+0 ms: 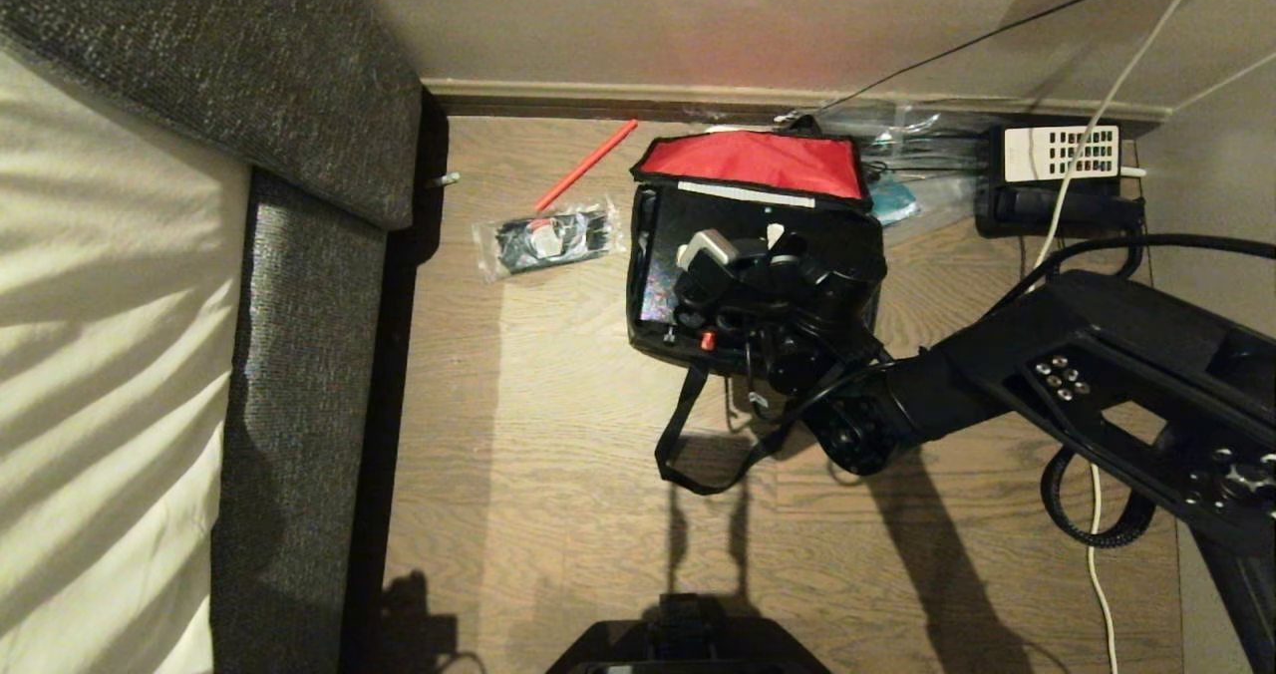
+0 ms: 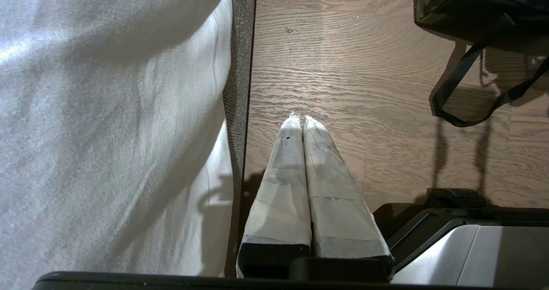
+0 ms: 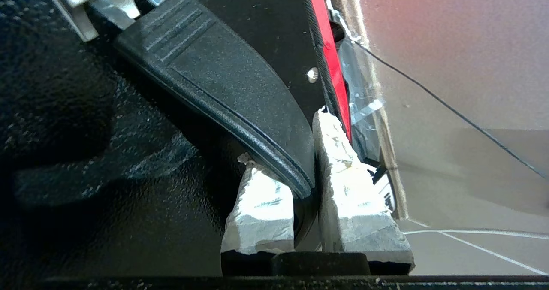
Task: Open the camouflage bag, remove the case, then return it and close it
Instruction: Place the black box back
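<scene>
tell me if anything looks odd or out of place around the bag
The tape on the right gripper's fingers is torn and frayed. A red stick and a clear packet lie loose on the floor beside the bag.

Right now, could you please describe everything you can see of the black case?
The case is flat, black and hard-looking, with a speckled glossy surface and a small red latch. It lies in the open camouflage bag on the wooden floor, below the bag's raised red-lined flap. Its ribbed black handle, with pale ends, is clamped between the right end effector fingers, whose arm hides much of the case.
</scene>
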Tool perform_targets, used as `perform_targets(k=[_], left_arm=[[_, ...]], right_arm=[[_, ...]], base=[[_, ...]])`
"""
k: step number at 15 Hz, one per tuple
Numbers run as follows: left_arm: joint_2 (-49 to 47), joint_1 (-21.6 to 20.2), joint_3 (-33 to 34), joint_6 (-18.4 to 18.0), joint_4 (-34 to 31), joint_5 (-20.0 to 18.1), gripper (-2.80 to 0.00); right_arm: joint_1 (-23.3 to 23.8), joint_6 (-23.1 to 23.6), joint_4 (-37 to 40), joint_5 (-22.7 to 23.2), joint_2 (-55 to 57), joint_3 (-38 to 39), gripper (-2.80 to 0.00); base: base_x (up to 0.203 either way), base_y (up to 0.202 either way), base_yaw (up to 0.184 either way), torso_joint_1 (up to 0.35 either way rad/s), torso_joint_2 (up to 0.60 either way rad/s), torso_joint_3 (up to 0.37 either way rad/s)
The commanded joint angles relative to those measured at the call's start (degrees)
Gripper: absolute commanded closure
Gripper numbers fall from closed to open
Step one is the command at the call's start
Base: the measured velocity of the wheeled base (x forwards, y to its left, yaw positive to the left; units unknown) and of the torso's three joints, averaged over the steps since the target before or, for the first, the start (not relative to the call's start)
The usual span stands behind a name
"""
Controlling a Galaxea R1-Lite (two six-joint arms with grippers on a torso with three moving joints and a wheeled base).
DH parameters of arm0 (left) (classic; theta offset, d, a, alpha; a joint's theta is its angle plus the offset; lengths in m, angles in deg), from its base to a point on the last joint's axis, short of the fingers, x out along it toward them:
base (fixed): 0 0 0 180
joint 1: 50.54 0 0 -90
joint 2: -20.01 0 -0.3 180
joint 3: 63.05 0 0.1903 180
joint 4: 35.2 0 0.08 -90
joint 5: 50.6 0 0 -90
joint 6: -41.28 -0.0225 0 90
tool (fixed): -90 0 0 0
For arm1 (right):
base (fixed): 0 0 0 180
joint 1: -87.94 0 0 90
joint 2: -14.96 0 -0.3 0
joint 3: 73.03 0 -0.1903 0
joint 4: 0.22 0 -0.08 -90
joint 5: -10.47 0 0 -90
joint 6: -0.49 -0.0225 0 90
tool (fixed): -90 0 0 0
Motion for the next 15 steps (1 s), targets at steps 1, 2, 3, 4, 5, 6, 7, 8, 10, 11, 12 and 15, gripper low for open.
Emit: perform_targets(k=[1,2,3,4,5,6,7,8,10,11,12,15], left_arm=[[0.0,0.0,0.1,0.0,0.0,0.0,0.00],[0.0,0.0,0.1,0.0,0.0,0.0,0.00],[0.0,0.0,0.2,0.0,0.0,0.0,0.00],[0.0,0.0,0.1,0.0,0.0,0.0,0.00],[0.0,0.0,0.1,0.0,0.0,0.0,0.00],[0.0,0.0,0.1,0.0,0.0,0.0,0.00],[0.0,0.0,0.1,0.0,0.0,0.0,0.00],[0.0,0.0,0.1,0.0,0.0,0.0,0.00],[0.0,0.0,0.1,0.0,0.0,0.0,0.00],[0.0,0.0,0.1,0.0,0.0,0.0,0.00],[0.0,0.0,0.1,0.0,0.0,0.0,0.00],[0.0,0.0,0.1,0.0,0.0,0.0,0.00]], right_arm=[[0.2,0.4,-0.9,-0.2,2.4,-1.3,0.00],[0.3,0.4,-1.0,-0.2,2.9,-1.6,0.00],[0.4,0.3,-1.0,-0.2,3.4,-1.7,0.00],[0.5,0.2,-1.1,-0.2,3.6,-1.8,0.00],[0.5,0.3,-1.1,-0.1,3.6,-1.9,0.00],[0.8,0.7,-1.0,-0.1,3.7,-2.0,0.00],[0.9,0.7,-0.9,-0.1,3.9,-2.4,-2.80],[1.0,0.7,-0.8,-0.1,3.9,-2.6,-2.80],[1.0,0.6,-0.8,-0.1,4.4,-2.6,-2.80],[1.0,0.6,-0.9,-0.1,4.6,-2.6,-2.80],[1.0,0.3,-0.9,-0.1,4.4,-2.4,-2.80],[1.2,0.2,-0.6,-0.2,0.7,-0.4,-2.80]], base=[[0.000,0.000,0.000,0.000,0.00,0.000],[0.000,0.000,0.000,0.000,0.00,0.000],[0.000,0.000,0.000,0.000,0.00,0.000],[0.000,0.000,0.000,0.000,0.00,0.000],[0.000,0.000,0.000,0.000,0.00,0.000],[0.000,0.000,0.000,0.000,0.00,0.000],[0.000,0.000,0.000,0.000,0.00,0.000],[0.000,0.000,0.000,0.000,0.00,0.000],[0.000,0.000,0.000,0.000,0.00,0.000],[0.000,0.000,0.000,0.000,0.00,0.000],[0.000,0.000,0.000,0.000,0.00,0.000],[0.000,0.000,0.000,0.000,0.00,0.000]])
